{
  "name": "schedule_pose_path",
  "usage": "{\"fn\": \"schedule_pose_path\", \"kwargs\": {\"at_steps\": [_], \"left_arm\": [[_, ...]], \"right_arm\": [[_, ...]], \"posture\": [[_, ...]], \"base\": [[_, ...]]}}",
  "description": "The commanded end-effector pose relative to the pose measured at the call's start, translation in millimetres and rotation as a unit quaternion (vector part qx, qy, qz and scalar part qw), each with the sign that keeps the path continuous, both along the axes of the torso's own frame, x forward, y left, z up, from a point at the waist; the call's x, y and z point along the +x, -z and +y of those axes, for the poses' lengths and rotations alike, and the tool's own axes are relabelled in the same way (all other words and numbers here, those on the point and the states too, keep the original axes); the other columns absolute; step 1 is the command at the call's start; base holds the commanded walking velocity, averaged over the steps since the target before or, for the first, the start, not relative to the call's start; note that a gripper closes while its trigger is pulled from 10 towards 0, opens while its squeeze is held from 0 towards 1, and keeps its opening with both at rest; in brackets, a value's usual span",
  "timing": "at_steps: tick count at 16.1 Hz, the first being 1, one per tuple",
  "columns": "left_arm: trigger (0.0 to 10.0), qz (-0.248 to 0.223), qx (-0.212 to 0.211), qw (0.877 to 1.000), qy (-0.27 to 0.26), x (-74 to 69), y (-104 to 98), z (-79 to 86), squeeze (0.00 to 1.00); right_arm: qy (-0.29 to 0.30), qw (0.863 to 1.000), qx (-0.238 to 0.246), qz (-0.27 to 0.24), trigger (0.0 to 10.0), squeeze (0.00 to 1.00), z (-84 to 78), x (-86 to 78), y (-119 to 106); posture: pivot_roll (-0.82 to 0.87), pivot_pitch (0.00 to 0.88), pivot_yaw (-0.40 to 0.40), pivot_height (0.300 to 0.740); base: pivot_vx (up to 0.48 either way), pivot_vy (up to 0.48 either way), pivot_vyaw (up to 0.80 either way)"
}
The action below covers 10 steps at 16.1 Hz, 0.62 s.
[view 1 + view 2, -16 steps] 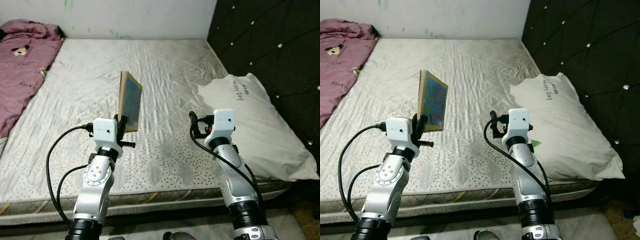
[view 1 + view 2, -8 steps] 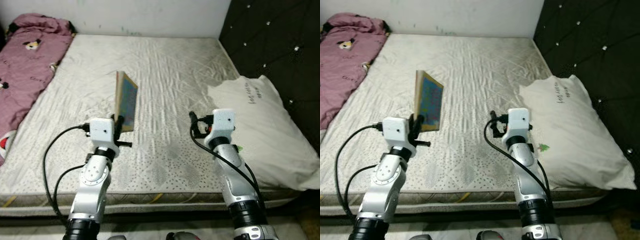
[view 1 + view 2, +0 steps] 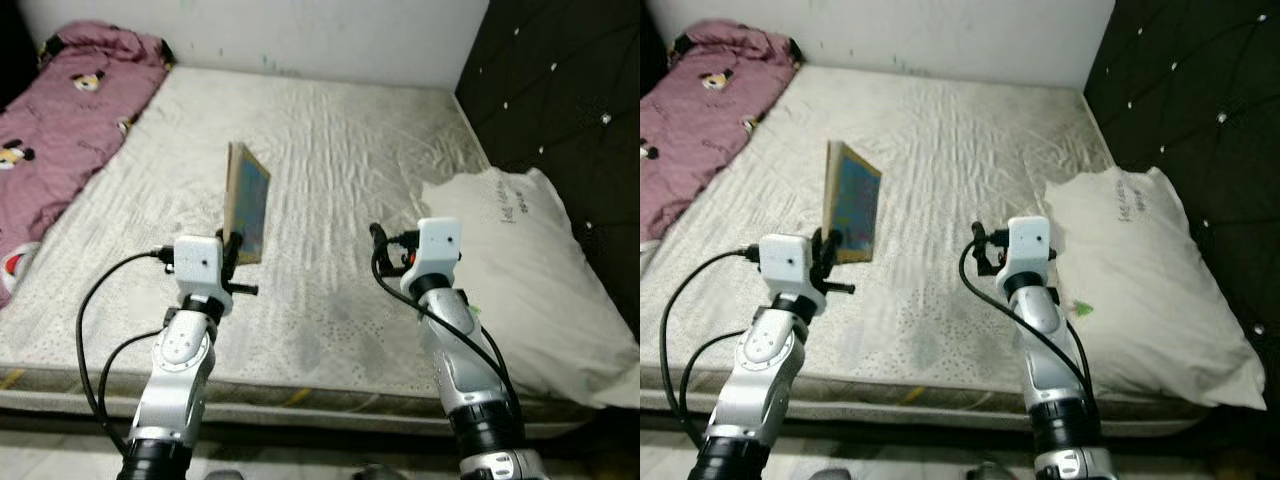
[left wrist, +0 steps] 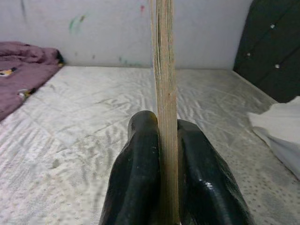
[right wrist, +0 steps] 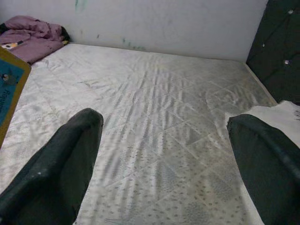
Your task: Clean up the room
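My left pincer [image 3: 236, 250] is clamped on the lower edge of a thin book [image 3: 246, 201], which I hold upright above the near left part of the bed [image 3: 330, 150]. In the left wrist view the two black fingers [image 4: 138, 178] press on either side of the book's [image 4: 163, 84] pale page edge, with no gap visible between pad and paper. The book's blue illustrated cover faces toward my right side; its tan back faces left. The book is clear of the mattress surface and touches nothing but my fingers.

My right pincer [image 3: 378, 248] is raised to about the same height, over the near right part of the bed, and holds nothing. In the right wrist view its fingers [image 5: 61, 164] stand wide apart, with the quilted mattress [image 5: 164, 117] showing between them. A corner of the book [image 5: 10, 89] appears at the edge of that view.

The mattress is bare, pale and quilted, with light wrinkling across the middle. A white pillow [image 3: 520, 260] lies on the right side of the bed, beside the dark padded headboard [image 3: 560, 90], and just beside my right arm. A pink blanket [image 3: 70, 110] with cartoon prints is bunched along the left side of the bed, reaching the far left corner against the white wall [image 3: 320, 35].
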<state>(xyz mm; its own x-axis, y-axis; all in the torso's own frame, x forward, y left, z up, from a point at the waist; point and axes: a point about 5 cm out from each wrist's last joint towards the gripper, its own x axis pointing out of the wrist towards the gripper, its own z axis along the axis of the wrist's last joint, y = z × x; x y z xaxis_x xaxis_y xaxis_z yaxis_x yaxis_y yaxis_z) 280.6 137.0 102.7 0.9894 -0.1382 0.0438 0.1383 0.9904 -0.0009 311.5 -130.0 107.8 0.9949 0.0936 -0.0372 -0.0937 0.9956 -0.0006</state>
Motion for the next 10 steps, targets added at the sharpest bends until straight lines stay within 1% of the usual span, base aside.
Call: {"fn": "schedule_pose_path", "kwargs": {"at_steps": [1, 5, 6, 8, 10], "left_arm": [[10.0, -0.022, -0.004, 1.000, 0.022, 1.6, -9.5, -10.4, 0.00], [10.0, -0.022, -0.006, 0.999, 0.022, 2.0, -9.9, -10.3, 0.00], [10.0, -0.021, -0.021, 0.999, 0.018, 2.0, -10.0, -10.7, 0.00], [10.0, -0.009, -0.012, 1.000, 0.006, 1.7, -7.1, -10.8, 0.00], [10.0, 0.023, -0.034, 0.999, -0.004, 1.2, -2.9, -8.5, 0.00]], "right_arm": [[0.012, 1.000, -0.003, 0.007, 10.0, 0.00, -8.1, 0.5, 2.2], [0.012, 1.000, -0.003, 0.008, 10.0, 0.00, -7.8, 0.9, 2.5], [0.012, 1.000, -0.003, 0.008, 10.0, 0.00, -7.8, 0.9, 2.5], [0.012, 1.000, -0.003, 0.009, 10.0, 0.00, -8.0, 1.1, 2.7], [0.012, 1.000, -0.003, 0.009, 10.0, 0.00, -7.8, 1.3, 2.8]], "posture": [[0.07, 0.000, -0.021, 0.740], [0.07, 0.000, -0.021, 0.740], [0.07, 0.000, -0.021, 0.740], [0.07, 0.000, -0.021, 0.740], [0.07, 0.000, -0.021, 0.740]], "base": [[0.000, -0.401, 0.00], [0.000, -0.403, 0.00], [0.000, 0.000, 0.00], [0.000, 0.000, 0.00], [0.000, 0.000, 0.00]]}}
